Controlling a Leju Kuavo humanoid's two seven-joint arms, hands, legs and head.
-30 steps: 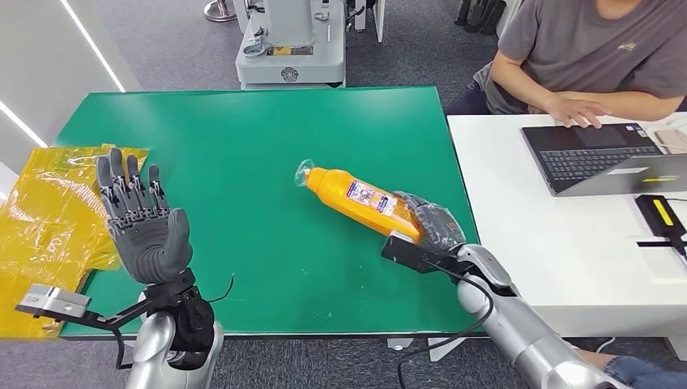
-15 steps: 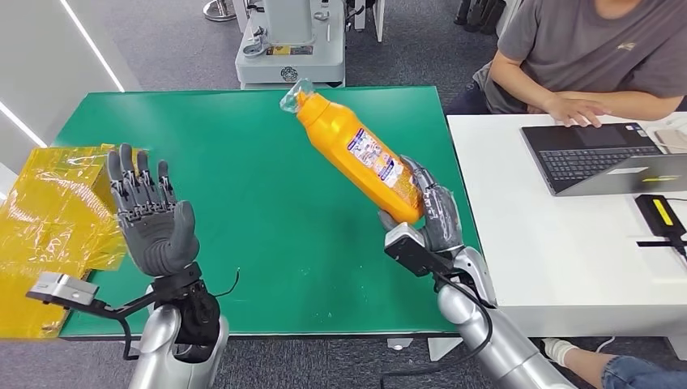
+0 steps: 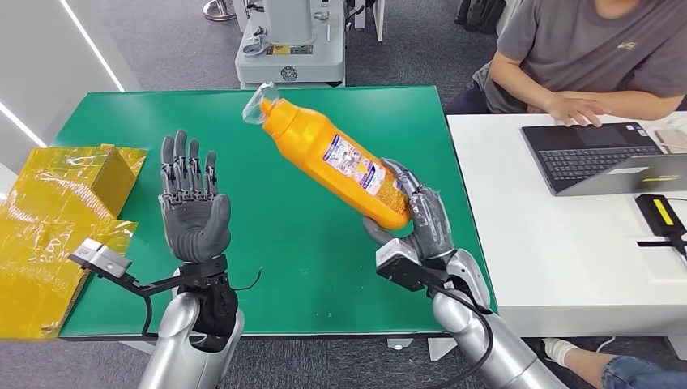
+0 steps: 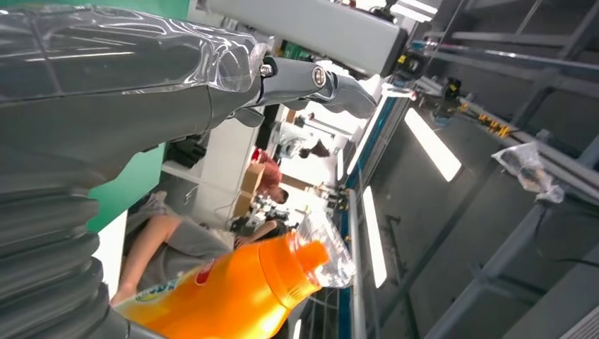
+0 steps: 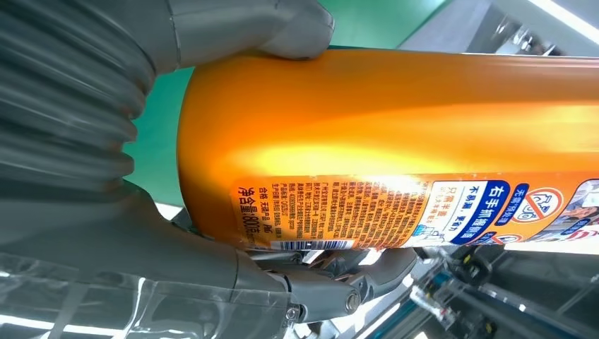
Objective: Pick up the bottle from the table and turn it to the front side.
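the right hand (image 3: pixel 417 223) gripped the orange bottle (image 3: pixel 332 158) by its base, fingers wrapped round the lower end, and held it lifted off the green table (image 3: pixel 267 267), tilted so the neck pointed up and away toward the robot's left. in the right wrist view the thumb (image 5: pixel 282 28) pressed against the bottle's (image 5: pixel 395 134) orange wall, and the printed label (image 5: pixel 417 208) with small text and a barcode faced that camera. the left hand (image 3: pixel 193 215) was raised above the near left part of the table, palm toward the bottle, fingers (image 3: pixel 185 166) straight and spread, holding nothing. it stood apart from the bottle. the left wrist view caught the bottle's neck and the clear wrap over its cap (image 4: pixel 321 247). yellow packaging (image 3: pixel 49 211) lay at the table's left edge, partly over it. to the right, a white desk (image 3: pixel 559 251) stood just beside the table, with a laptop (image 3: pixel 603 158) on it. farther off, a person (image 3: pixel 583 57) in a grey shirt sat at the desk, one hand near the keyboard. beyond the table's far edge stood a grey machine base (image 3: pixel 290 49)
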